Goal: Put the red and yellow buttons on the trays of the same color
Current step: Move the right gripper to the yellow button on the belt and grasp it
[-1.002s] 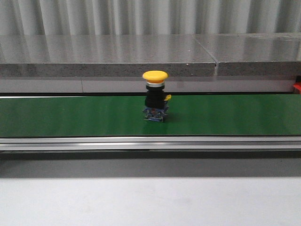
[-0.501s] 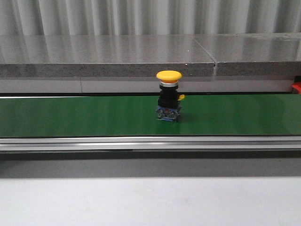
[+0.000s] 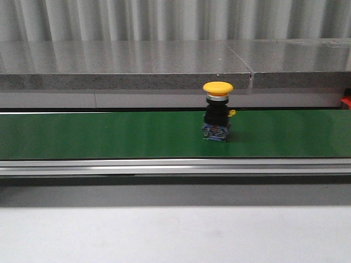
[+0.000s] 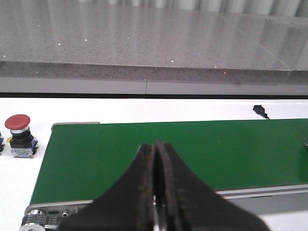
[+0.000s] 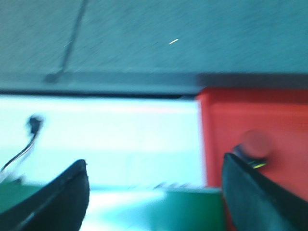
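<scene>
- Yellow button [image 3: 218, 118]: stands on the green belt [image 3: 98, 134], a little right of the middle of the front view, about midway across the belt. No tray touches it.
- Build, by judgement: a rigid switch in three tiers, a broad yellow mushroom cap on top, a black collar below, and a blue contact block at the base. Likely light, hard and not fragile. The smooth domed cap looks slippery.
- Where to hold, by judgement: across the black collar under the cap, where the sides are straighter and the overhanging cap would stop it sliding out. The cap rim is a poorer choice. A small yellow tab juts from the collar's right side and is best left outside the grip.
- Orientation: upright, long axis vertical, cap pointing up, base flat on the belt. Top-heavy by its shape, so a sideways nudge could tip it.
- Red button [image 4: 20, 135]: upright on the white worktop [image 4: 144, 108], just off the belt's left end.
- Second red button [image 5: 254, 144]: sits in the red tray [image 5: 279, 120], blurred in the right wrist view.
- Left gripper [image 4: 155, 192]: jaws pressed together, holding nothing, above the belt's near edge.
- Right gripper [image 5: 154, 192]: jaws spread wide, nothing between them, near the red tray.
- Yellow tray: not seen in any view.
</scene>
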